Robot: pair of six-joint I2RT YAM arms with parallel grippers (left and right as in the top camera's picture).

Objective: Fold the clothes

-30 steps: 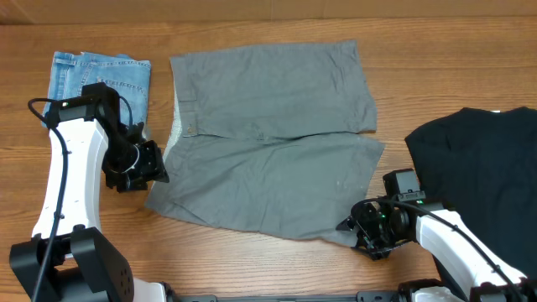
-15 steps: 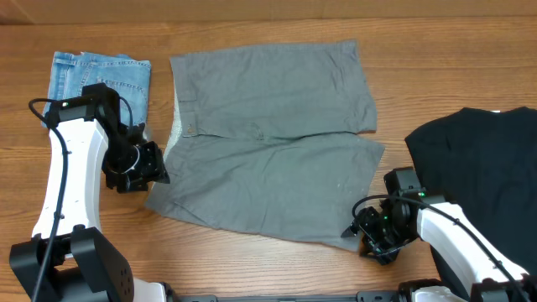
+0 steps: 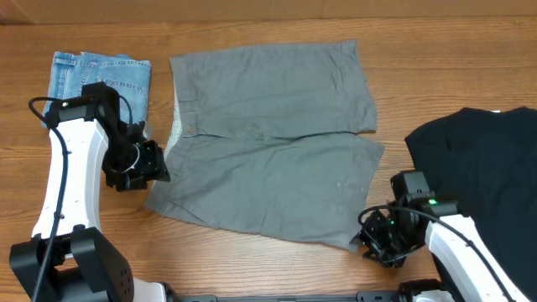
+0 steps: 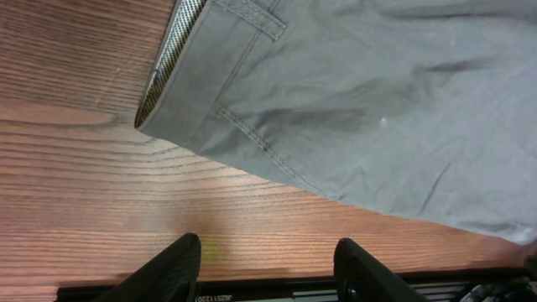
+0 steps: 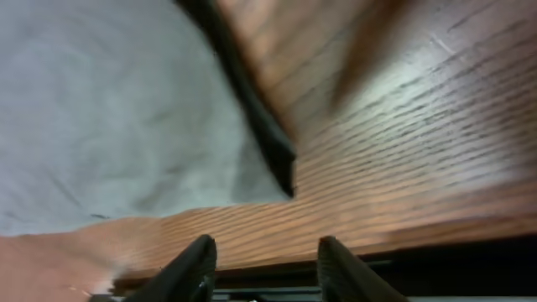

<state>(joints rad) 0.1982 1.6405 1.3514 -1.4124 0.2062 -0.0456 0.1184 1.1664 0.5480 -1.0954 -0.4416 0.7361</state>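
Observation:
The grey shorts (image 3: 268,143) lie spread flat in the middle of the table, waistband to the left, legs to the right. My left gripper (image 3: 138,172) is raised beside the shorts' lower-left waistband corner (image 4: 155,109); its fingers (image 4: 268,273) are open and empty over bare wood. My right gripper (image 3: 377,239) sits just right of the lower leg's hem corner (image 5: 281,180); its fingers (image 5: 264,268) are open and empty over the wood near the front edge.
Folded light-blue jeans (image 3: 101,75) lie at the far left behind my left arm. A black garment (image 3: 487,168) lies at the right, close to my right arm. The table's front edge (image 5: 403,239) is close under the right gripper.
My right gripper has drifted a little to the right and toward the front edge, away from the hem corner. The left arm and the shorts have not moved.

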